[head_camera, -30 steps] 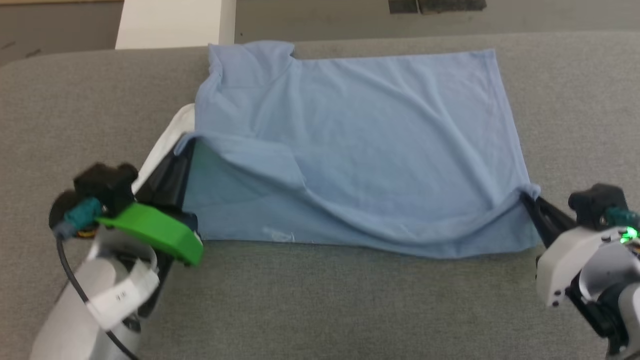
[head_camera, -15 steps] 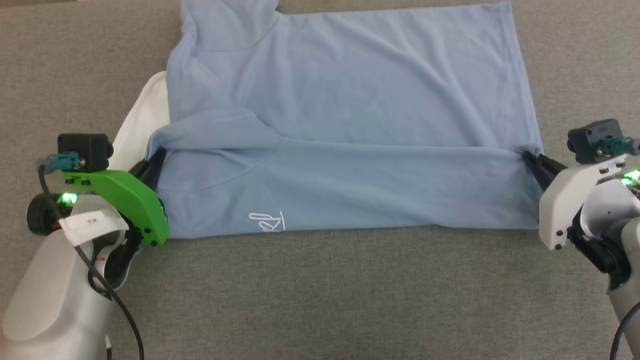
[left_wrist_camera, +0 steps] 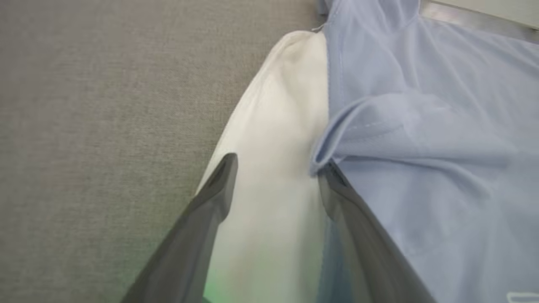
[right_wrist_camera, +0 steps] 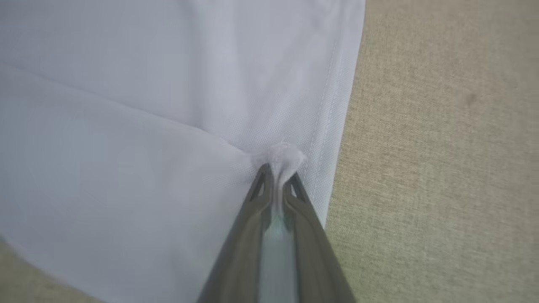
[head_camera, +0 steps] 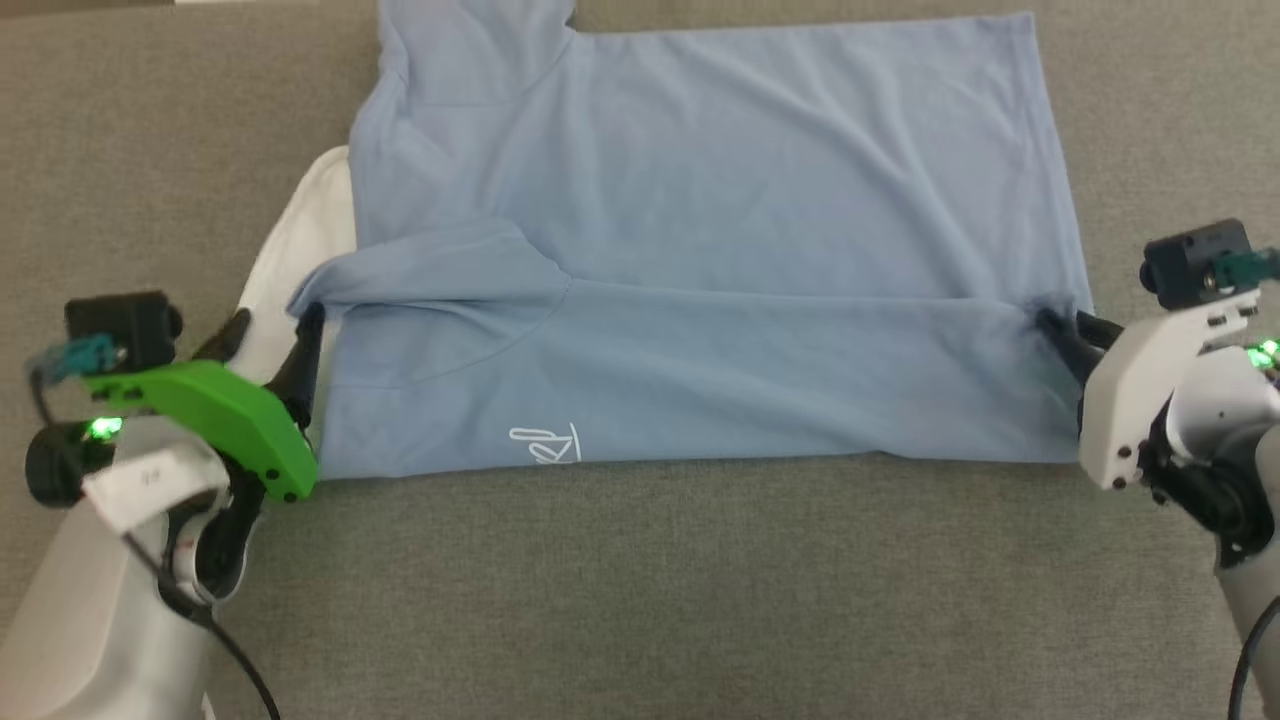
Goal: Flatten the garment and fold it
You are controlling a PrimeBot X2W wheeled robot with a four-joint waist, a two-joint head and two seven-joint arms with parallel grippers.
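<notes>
1. While I watch from the head view, the light blue polo shirt [head_camera: 700, 180] lies spread on the grey fabric surface [head_camera: 640, 600], between my two grippers.
2. A fold line crosses the shirt from one gripper to the other, and the blue cloth nearer to me lies flat below it.
3. White cursive lettering [head_camera: 545, 445] shows at the shirt's near edge, toward the left.
4. A white collar [head_camera: 300, 230] sticks out from under the blue cloth on the left side.
5. My left gripper [head_camera: 272, 322] sits at the shirt's left edge with its fingers spread wide, gripping nothing.
6. Through the left wrist view, one fingertip stands at the collar's outer edge and the other touches the rolled blue edge of the fold, with white cloth between them.
7. My right gripper [head_camera: 1055, 325] sits at the shirt's right edge, fingers almost pressed together.
8. Through the right wrist view, those fingers pinch a small bunch of blue cloth at the end of the fold line, just inside the stitched hem.
9. Soft wrinkles run across the far half.
</notes>
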